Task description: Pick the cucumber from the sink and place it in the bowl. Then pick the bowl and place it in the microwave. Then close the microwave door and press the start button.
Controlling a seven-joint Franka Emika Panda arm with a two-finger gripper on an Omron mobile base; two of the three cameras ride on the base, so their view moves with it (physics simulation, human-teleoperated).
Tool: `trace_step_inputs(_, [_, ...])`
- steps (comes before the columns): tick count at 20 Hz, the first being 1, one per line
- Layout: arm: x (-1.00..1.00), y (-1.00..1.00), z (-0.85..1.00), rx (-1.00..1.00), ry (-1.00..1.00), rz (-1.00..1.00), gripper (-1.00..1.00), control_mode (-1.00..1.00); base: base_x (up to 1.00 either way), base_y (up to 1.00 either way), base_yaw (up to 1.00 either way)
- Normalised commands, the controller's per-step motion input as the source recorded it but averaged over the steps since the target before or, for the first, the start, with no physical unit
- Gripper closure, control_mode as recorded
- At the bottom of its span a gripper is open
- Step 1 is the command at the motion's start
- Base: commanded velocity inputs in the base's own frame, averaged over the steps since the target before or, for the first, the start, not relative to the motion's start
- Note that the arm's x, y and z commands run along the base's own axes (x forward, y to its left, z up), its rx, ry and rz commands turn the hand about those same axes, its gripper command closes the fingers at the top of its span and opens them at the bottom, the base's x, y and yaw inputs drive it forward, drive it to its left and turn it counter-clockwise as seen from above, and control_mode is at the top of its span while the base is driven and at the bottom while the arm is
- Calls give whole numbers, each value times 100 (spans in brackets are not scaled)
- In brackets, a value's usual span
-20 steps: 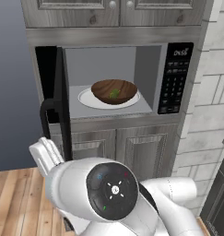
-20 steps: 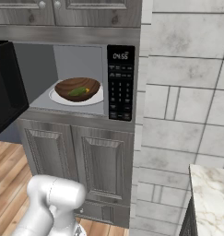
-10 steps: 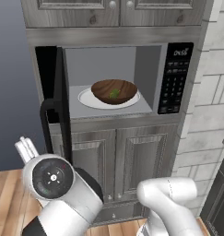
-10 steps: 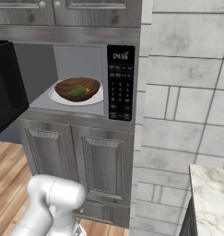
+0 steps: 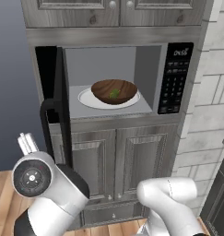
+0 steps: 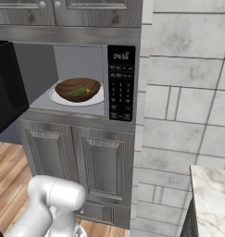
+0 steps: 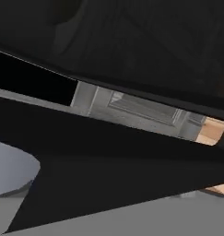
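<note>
Inside the microwave (image 5: 173, 73) we log the bowl (image 5: 114, 91), cucumber (image 5: 114, 93) in it, on the white plate (image 5: 88, 99). Microwave door (image 5: 60, 103) open, just right of our low hand (image 5: 26, 143); its grip we cannot tell.

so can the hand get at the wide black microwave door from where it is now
Probably yes. The hand sits low, just left of the open wide black microwave door, near its black bar handle, with nothing visible between them.
</note>
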Motion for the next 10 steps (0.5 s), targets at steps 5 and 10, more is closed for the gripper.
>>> trace_step_inputs(5, [0,-57,2,-2,-7,-25,-100,-100,0,0,0])
trace_step_inputs(10, [0,-77,16,0,-4,-23,-100,-100,0,0,0])
